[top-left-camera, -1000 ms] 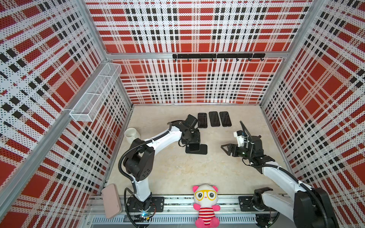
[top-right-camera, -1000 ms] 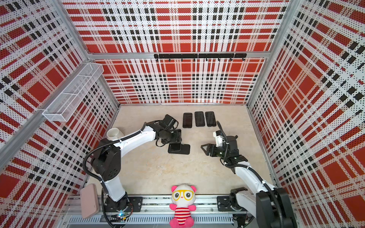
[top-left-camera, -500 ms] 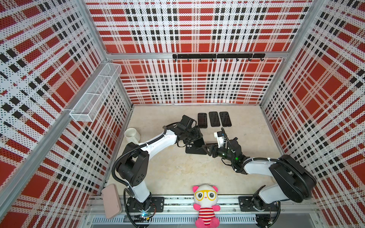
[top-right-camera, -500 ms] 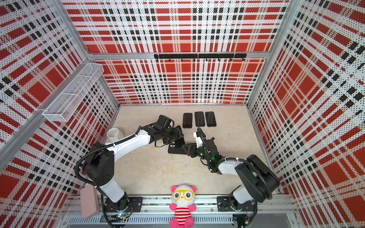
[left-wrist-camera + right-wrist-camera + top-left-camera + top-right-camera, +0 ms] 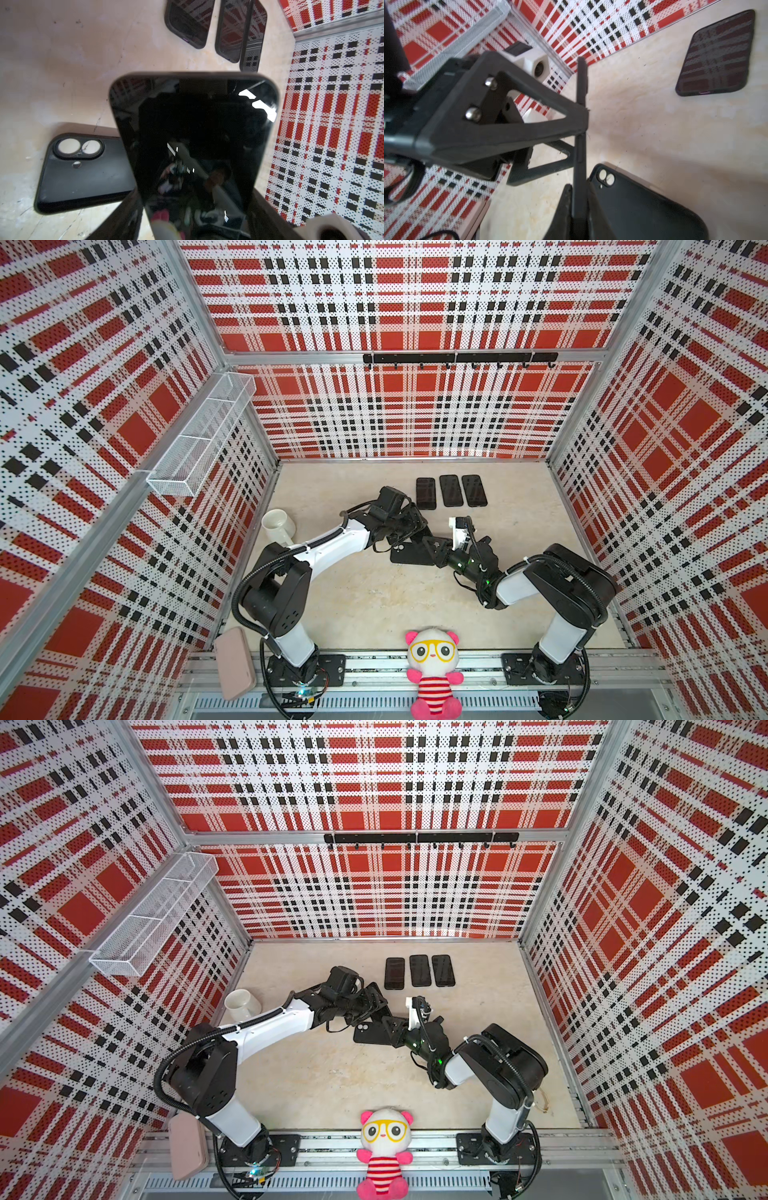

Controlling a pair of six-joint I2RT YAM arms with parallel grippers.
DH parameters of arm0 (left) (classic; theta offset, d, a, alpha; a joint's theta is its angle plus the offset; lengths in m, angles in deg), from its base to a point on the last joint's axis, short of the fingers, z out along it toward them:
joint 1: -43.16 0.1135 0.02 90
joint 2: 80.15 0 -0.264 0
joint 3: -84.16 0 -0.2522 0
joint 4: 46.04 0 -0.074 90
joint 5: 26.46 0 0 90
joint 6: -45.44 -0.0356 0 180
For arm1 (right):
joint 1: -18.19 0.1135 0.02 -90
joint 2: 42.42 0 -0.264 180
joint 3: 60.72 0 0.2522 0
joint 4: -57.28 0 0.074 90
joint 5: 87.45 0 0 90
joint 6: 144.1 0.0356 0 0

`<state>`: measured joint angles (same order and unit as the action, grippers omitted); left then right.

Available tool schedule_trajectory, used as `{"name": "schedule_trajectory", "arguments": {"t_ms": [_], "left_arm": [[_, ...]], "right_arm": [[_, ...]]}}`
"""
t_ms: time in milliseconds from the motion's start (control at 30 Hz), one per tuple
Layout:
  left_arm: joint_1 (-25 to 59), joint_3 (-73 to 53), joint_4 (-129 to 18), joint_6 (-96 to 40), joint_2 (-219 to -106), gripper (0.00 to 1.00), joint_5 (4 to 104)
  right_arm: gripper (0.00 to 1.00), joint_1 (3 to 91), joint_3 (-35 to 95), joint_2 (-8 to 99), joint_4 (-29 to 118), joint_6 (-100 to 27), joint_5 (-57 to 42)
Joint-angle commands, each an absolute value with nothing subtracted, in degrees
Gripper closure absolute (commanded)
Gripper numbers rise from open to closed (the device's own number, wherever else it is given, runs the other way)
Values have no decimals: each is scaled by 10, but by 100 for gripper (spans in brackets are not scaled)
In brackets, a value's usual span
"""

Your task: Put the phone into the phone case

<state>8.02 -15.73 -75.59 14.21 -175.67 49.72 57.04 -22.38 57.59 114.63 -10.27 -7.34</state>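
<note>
Left gripper [image 5: 409,529] clamps the black phone [image 5: 193,135] by its long edges, upright just above the black phone case [image 5: 83,178]. Our right gripper [image 5: 579,188] pinches the phone's faces. Seating remains, we judge. We count one case, one held phone and three dark phones [image 5: 451,490] beyond.
</note>
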Motion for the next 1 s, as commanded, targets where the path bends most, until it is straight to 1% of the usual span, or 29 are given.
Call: {"name": "schedule_trajectory", "arguments": {"t_ms": [0, 33, 67, 100, 167, 200, 300, 433, 567, 633, 667, 700, 767, 833, 867, 933, 967], "left_arm": [[75, -166, -721, 147, -1728, 54, 482], [75, -169, -721, 144, -1723, 49, 486], [76, -172, -719, 139, -1719, 40, 488], [77, -175, -718, 132, -1713, 29, 487], [82, -180, -718, 94, -1700, 4, 485], [86, -181, -726, 76, -1692, 2, 490], [104, -196, -741, 28, -1655, 2, 505], [144, -218, -735, -60, -1600, 1, 517], [182, -252, -676, -145, -1554, 17, 502], [206, -286, -619, -168, -1534, 24, 457], [217, -301, -593, -172, -1528, 28, 441], [231, -321, -551, -176, -1520, 32, 398], [251, -358, -477, -172, -1509, 36, 327], [259, -387, -406, -171, -1501, 36, 244], [259, -392, -400, -176, -1500, 35, 234], [255, -391, -408, -202, -1501, 26, 208], [254, -389, -416, -211, -1504, 19, 206]], "right_arm": [[92, 576, -220, 559, 1195, -113, -76], [93, 576, -217, 553, 1185, -118, -74], [93, 576, -215, 543, 1169, -125, -76], [94, 576, -212, 534, 1151, -131, -76], [95, 575, -202, 512, 1104, -146, -80], [95, 575, -196, 500, 1077, -155, -83], [96, 566, -170, 461, 975, -188, -111], [96, 520, -125, 404, 806, -219, -184], [96, 451, -59, 364, 628, -274, -307], [94, 413, -9, 360, 519, -306, -390], [93, 401, 20, 360, 466, -326, -414], [93, 389, 50, 360, 401, -357, -427], [92, 371, 103, 365, 286, -411, -438], [91, 342, 148, 391, 208, -444, -500], [91, 332, 160, 401, 187, -450, -525], [90, 326, 196, 427, 122, -494, -556], [90, 326, 208, 436, 108, -507, -568]]}}
